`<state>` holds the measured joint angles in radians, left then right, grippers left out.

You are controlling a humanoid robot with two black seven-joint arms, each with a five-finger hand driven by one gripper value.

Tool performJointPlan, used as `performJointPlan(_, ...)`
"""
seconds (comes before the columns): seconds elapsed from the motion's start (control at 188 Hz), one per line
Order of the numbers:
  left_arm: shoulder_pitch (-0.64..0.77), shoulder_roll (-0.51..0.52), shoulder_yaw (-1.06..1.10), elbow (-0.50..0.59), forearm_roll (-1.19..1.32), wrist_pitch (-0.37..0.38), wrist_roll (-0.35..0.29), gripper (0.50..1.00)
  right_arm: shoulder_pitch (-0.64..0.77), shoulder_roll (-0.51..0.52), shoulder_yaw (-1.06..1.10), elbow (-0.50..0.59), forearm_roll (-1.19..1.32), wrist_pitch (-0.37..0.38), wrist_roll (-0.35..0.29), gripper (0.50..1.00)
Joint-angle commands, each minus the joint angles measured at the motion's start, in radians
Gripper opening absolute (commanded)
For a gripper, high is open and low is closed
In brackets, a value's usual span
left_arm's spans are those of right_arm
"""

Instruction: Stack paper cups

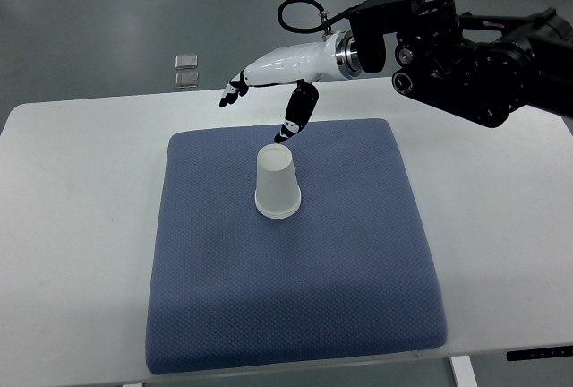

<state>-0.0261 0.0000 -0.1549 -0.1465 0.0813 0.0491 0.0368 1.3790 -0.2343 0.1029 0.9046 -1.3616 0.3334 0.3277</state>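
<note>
A white cup [276, 183] stands upside down on a blue mat [295, 315]. The right hand [273, 78] hovers above it, fingers spread, empty.

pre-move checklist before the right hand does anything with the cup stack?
1. Paper cup upside down on the blue mat, upright, not tipped: ok.
2. Whether it is one cup or a stack: cannot tell.
3. Right hand open, holding nothing, fingers spread: ok.
4. Hand free of the cup: its thumb tip looks just above the cup top; contact cannot tell.
5. Another loose cup in view to add: not ok, none visible.
6. Left hand out of the workspace: ok, not in view.
</note>
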Motion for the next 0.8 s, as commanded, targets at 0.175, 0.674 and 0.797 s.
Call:
performJointPlan(0.175, 0.0, 0.0, 0.0, 0.001, 0.0, 0.0, 0.0, 1.0, -0.218, 0.006, 0.271, -0.168, 0.021, 0.006, 0.007, 0.887)
performJointPlan(0.674, 0.0, 0.0, 0.0, -0.001, 0.0, 0.0, 0.0, 1.0, -0.311, 0.009, 0.368, -0.388, 0.817, -0.067, -0.001, 0.889)
performJointPlan(0.797, 0.0, 0.0, 0.0, -0.001, 0.0, 0.0, 0.0, 1.0, -0.333, -0.002, 0.367, -0.394, 1.018, -0.114, -0.001, 0.889)
